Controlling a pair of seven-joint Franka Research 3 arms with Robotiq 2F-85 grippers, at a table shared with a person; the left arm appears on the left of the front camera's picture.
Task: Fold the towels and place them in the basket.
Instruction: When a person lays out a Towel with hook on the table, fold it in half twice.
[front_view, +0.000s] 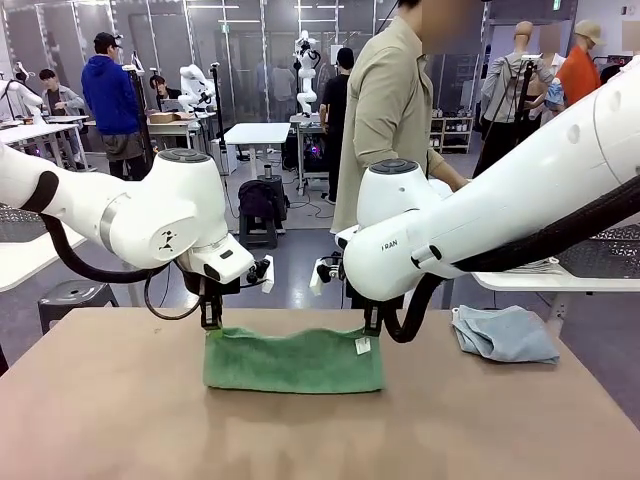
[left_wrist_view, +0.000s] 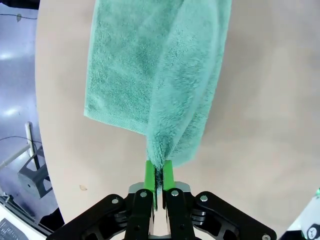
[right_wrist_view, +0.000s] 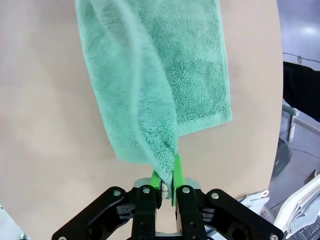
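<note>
Both of my pincers are clenched on the green towel (front_view: 293, 362), one at each end. My left gripper (front_view: 211, 322) has the top corner on my left side. My right gripper (front_view: 371, 328) has the top corner on my right, just beside the small white tag (front_view: 362, 345). The top edge between them dips a little in the middle.

The towel spreads out as a wide band across the middle of the table (front_view: 100, 420). Its lower edge appears to rest on the brown top.

Down my left wrist, the green pads (left_wrist_view: 149, 175) are squeezed together with a bunched corner of terry caught between them. From there the cloth runs away in two layers over the table. One layer ends in a hemmed edge and the other carries on past it.

Down my right wrist it looks much the same. The fingers are shut tight on a tuft of the corner. The doubled cloth fans out ahead, with a hemmed edge showing on one layer.

Off to my right, a blue-grey towel (front_view: 505, 333) lies crumpled near the table's far right edge. It is well apart from the green one, and neither pincer is touching it.

Across the table a person (front_view: 390, 110) in a beige shirt stands side-on, partly hidden behind my right arm.
</note>
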